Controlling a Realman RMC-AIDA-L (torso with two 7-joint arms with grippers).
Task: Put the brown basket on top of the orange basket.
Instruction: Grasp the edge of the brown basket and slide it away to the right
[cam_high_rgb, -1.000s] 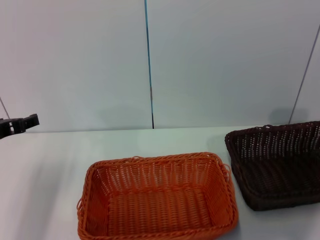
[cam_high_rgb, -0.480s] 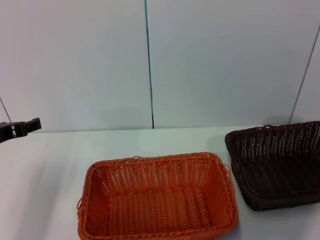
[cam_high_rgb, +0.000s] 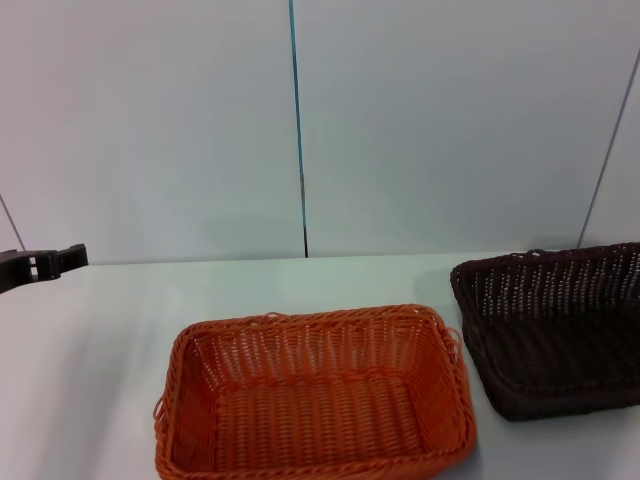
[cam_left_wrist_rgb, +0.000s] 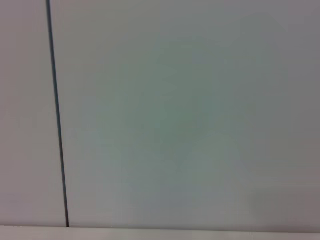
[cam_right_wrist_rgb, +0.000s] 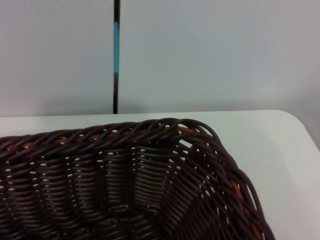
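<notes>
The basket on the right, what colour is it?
Dark chocolate brown, best seen in the right wrist view.

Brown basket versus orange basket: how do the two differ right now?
The dark brown rectangular woven basket sits on the robot's right and is partly cut off by the head view's edge; the bright orange rectangular woven basket sits near the centre, closer to the robot, almost wholly in view. The right wrist view looks straight into the brown one; neither wrist view clearly shows the orange. Both rest apart on the white table, empty, with braided rims.
</notes>
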